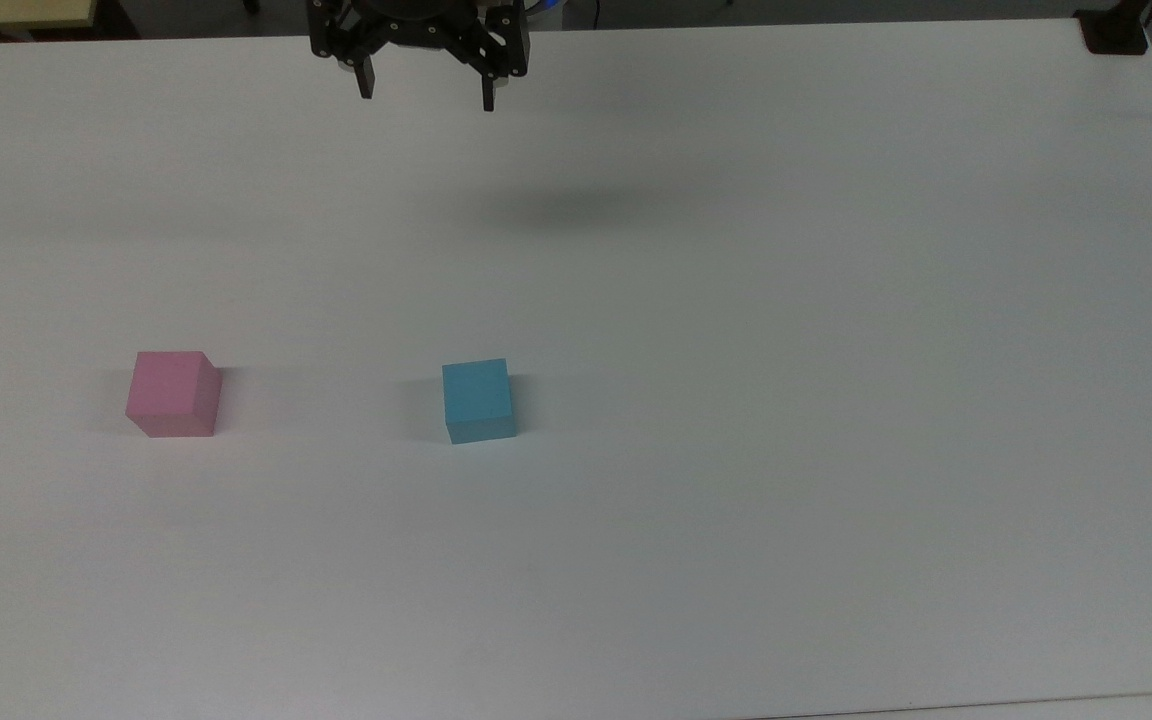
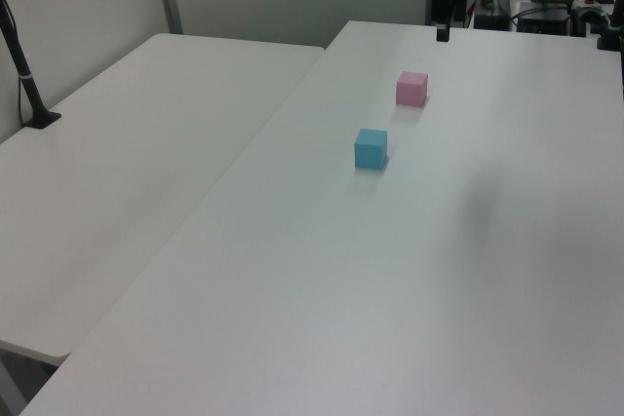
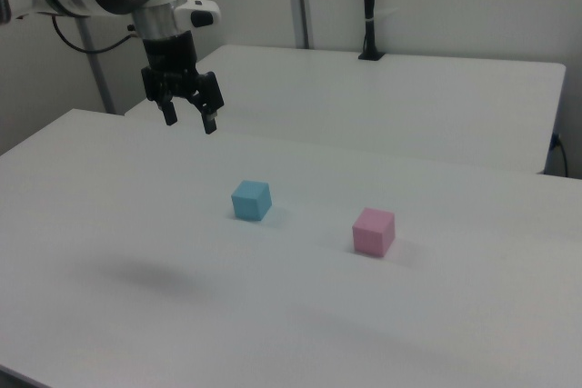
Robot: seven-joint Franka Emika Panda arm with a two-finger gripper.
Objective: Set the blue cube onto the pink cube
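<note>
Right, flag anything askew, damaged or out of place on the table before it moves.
Nothing stands out. The blue cube and the pink cube sit flat and apart on the white table; the gripper hangs open above, holding nothing.

claw spread, high above table; blue cube, pink cube apart.

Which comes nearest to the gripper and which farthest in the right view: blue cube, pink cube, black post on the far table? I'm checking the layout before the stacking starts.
From the gripper, which hangs open above the table's left part:
1. Blue cube, below and right of it.
2. Pink cube, farther right.
3. Black post, on the far table.
</note>
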